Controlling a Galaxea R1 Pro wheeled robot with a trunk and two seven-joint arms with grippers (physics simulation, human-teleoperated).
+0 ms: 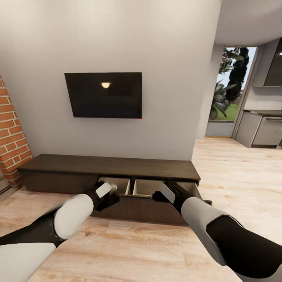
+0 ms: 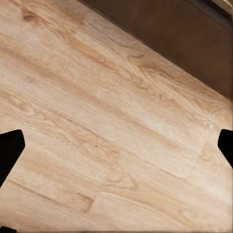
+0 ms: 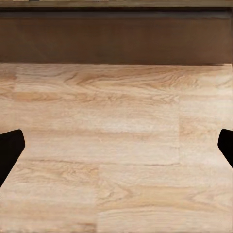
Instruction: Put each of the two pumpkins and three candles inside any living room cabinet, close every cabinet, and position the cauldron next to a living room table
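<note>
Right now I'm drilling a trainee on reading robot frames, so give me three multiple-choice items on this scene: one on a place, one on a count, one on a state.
1. Where does the TV hang?
A. on the wall above the cabinet
B. on the brick wall
C. beside the window

2. How many tan compartments show in the open drawer?
A. one
B. two
C. four

3. How is the left gripper?
A. shut on a candle
B. shut on a pumpkin
C. open, holding nothing

Answers: 1 A, it is mounted over the cabinet. 2 B, a divider splits two. 3 C, its fingertips sit wide apart over bare floor.
</note>
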